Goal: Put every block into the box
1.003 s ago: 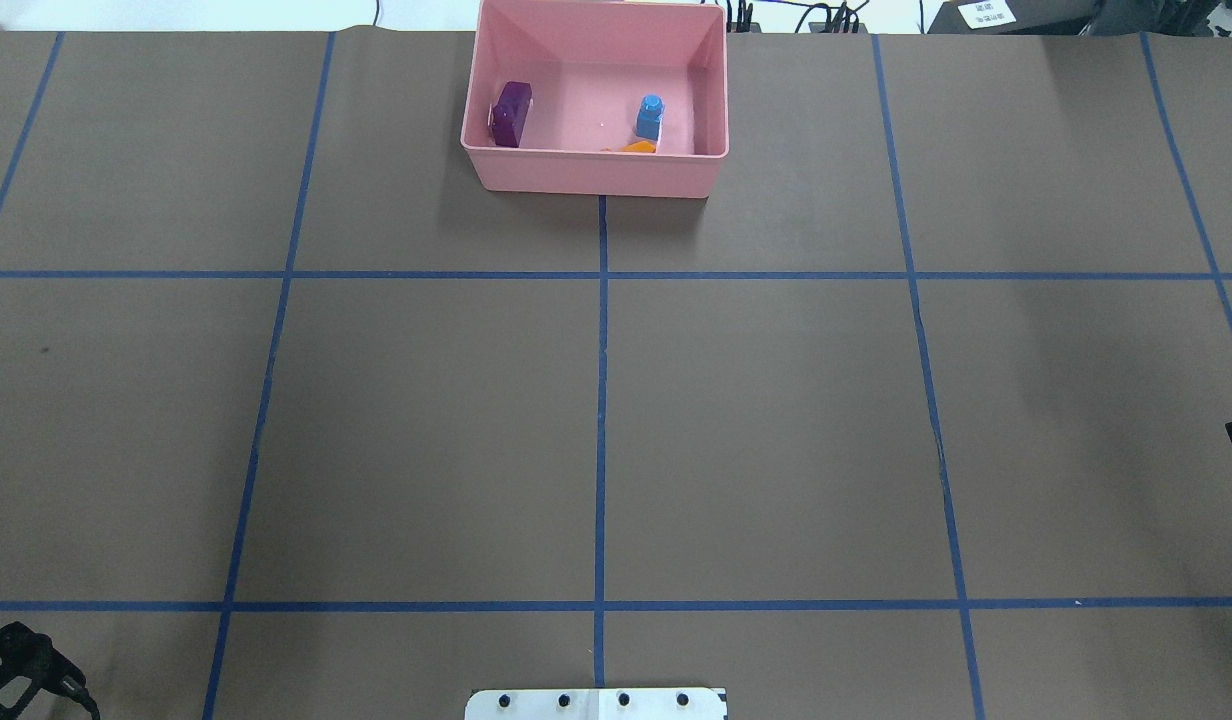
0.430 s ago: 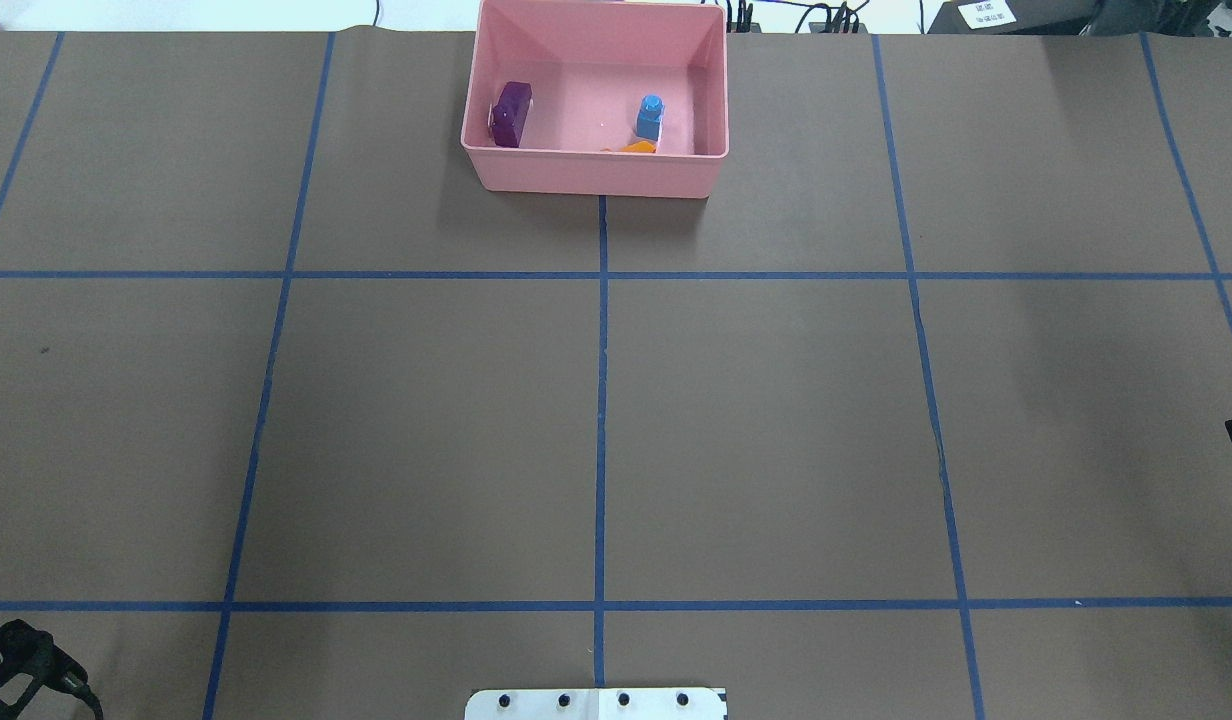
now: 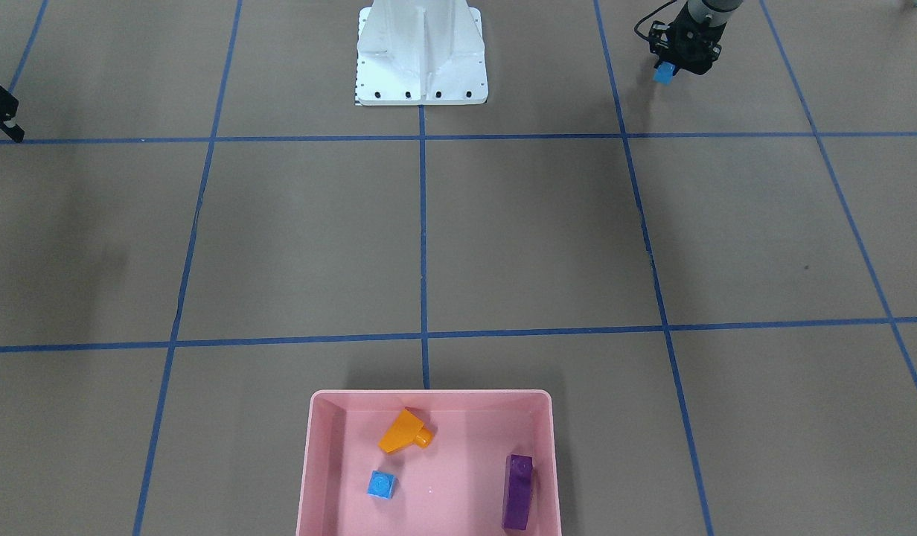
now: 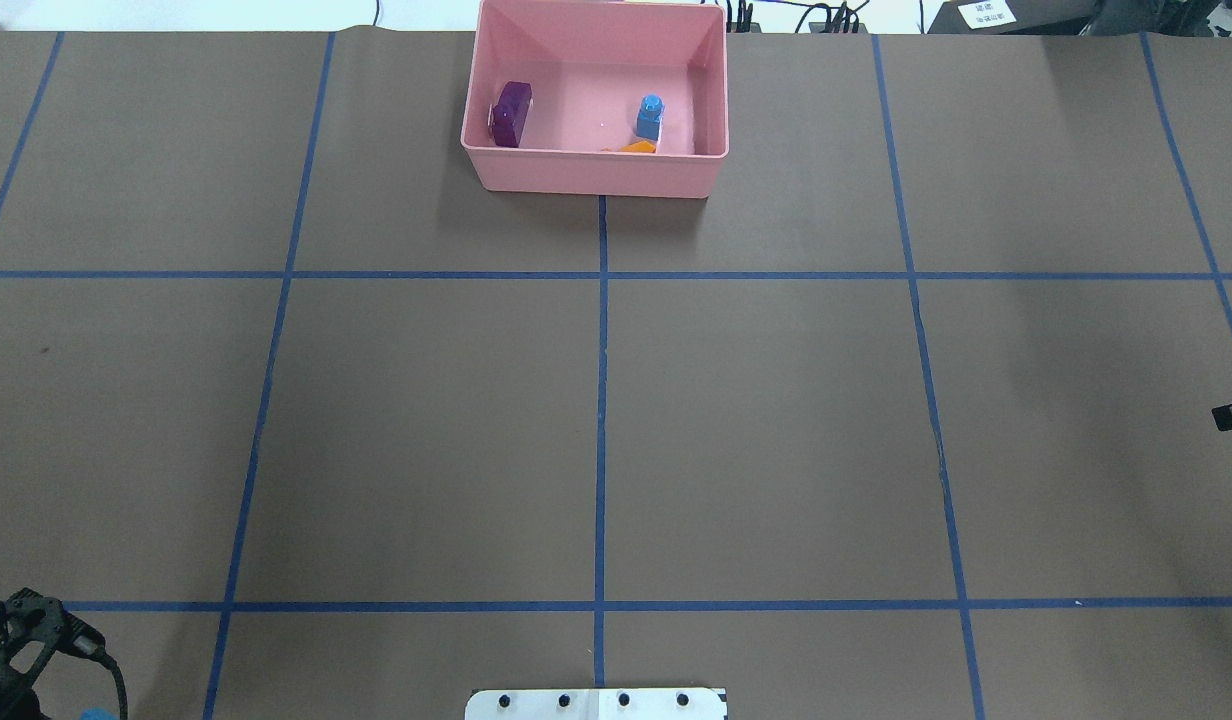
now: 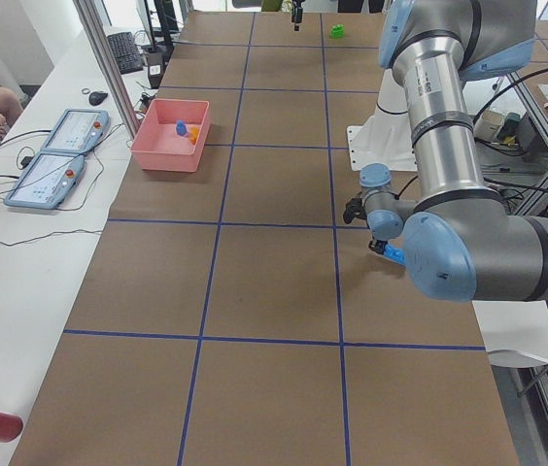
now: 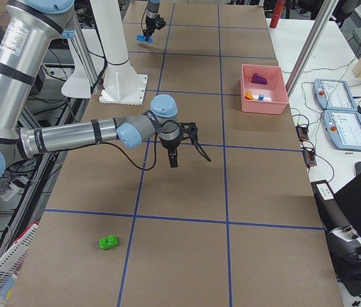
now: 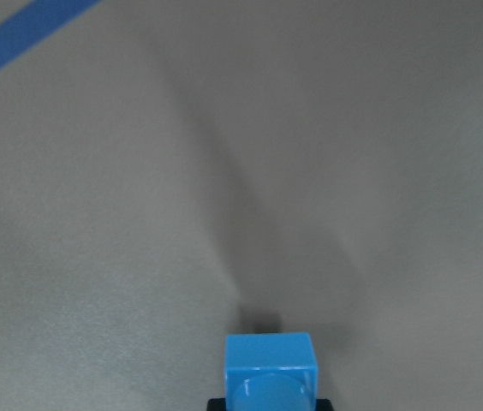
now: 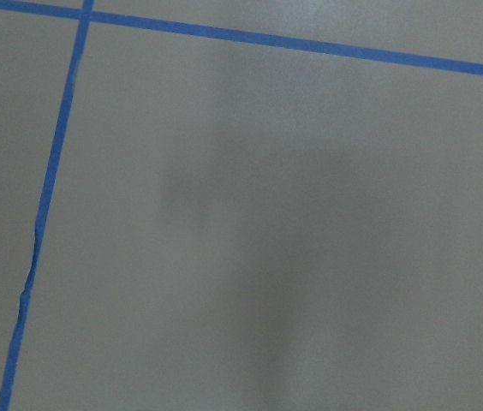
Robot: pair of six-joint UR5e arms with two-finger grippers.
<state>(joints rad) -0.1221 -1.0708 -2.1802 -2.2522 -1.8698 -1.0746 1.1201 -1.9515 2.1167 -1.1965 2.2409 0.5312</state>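
The pink box (image 4: 596, 176) stands at the table's far edge, in the middle. Inside it lie a purple block (image 4: 511, 113), a small blue cube (image 4: 650, 117) and an orange sloped block (image 3: 404, 432). My left gripper (image 3: 667, 69) hangs low over the table near the robot's side, shut on a blue block (image 7: 271, 372). A green block (image 6: 109, 242) lies on the table towards its right end, outside the overhead view. My right gripper (image 6: 173, 158) hovers over the right part of the table with nothing in it; whether it is open or shut is unclear.
The white robot base (image 3: 421, 56) stands at the near middle edge. Blue tape lines (image 4: 601, 400) divide the brown table cover into squares. Beyond the far edge lie two tablet controllers (image 5: 60, 150) and cables, with a person seated there.
The left gripper has shifted a little forward and rightward in the overhead view, and the blue block now shows at the bottom edge. The right gripper has edged slightly farther up the view.
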